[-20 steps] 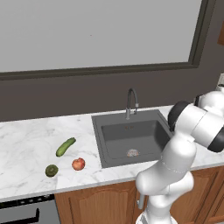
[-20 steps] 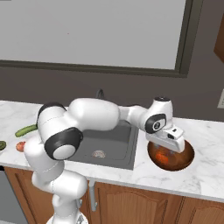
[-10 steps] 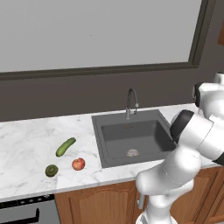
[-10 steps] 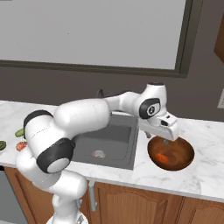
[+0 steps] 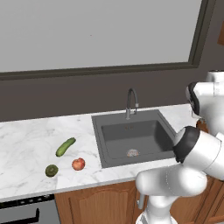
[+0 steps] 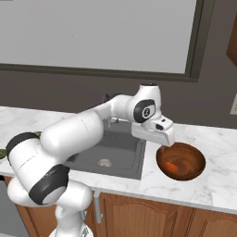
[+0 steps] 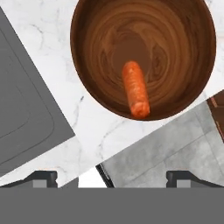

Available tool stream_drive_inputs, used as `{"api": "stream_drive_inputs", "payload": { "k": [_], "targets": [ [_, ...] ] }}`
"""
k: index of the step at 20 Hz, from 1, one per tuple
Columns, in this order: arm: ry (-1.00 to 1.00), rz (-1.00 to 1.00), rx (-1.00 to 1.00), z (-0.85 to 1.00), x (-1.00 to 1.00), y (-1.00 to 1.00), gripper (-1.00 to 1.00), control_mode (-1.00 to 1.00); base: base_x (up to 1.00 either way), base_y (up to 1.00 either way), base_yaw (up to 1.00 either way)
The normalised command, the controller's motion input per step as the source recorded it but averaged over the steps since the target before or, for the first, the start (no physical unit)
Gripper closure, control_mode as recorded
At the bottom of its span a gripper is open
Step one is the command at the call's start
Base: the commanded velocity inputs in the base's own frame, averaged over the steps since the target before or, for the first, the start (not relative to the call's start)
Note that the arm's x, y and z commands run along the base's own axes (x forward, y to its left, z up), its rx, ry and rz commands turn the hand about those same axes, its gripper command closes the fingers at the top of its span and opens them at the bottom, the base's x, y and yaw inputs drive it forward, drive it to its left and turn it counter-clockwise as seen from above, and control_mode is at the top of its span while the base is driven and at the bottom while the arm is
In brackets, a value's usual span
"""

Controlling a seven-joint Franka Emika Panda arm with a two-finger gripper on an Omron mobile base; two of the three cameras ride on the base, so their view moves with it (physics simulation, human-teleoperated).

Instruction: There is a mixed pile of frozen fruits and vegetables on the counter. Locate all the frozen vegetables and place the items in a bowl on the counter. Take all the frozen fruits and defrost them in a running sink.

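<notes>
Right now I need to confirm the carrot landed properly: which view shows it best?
The hand view: the carrot lies in full inside the bowl, seen from above. The right base view gives a small orange patch in the bowl.

Orange carrot (image 7: 135,89), reddish-brown wood-grained bowl (image 7: 94,87), grey-veined white counter (image 7: 43,52)

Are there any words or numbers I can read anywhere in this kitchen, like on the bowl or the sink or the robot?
Only a small emblem like a '2' on the arm's joint near the wrist: no other words, labels, brands or numbers can be read.
The bowl is plain wood, holding the carrot.
The sink, counter and gripper carry no writing.
</notes>
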Motion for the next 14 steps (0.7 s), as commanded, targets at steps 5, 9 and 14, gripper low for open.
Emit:
{"api": "stream_drive_inputs", "payload": {
  "k": [5,9,14],
  "targets": [
    [0.0,0.13,-0.01,0.0,0.04,0.71,-1.0,-1.0,0.0,0.0,0.0],
    [0.0,0.13,-0.02,-0.01,0.01,0.79,-1.0,-1.0,0.0,0.0,0.0],
    [0.01,0.22,-0.02,-0.01,0.04,0.81,-1.0,-1.0,0.0,0.0,0.0]
  ]
}}
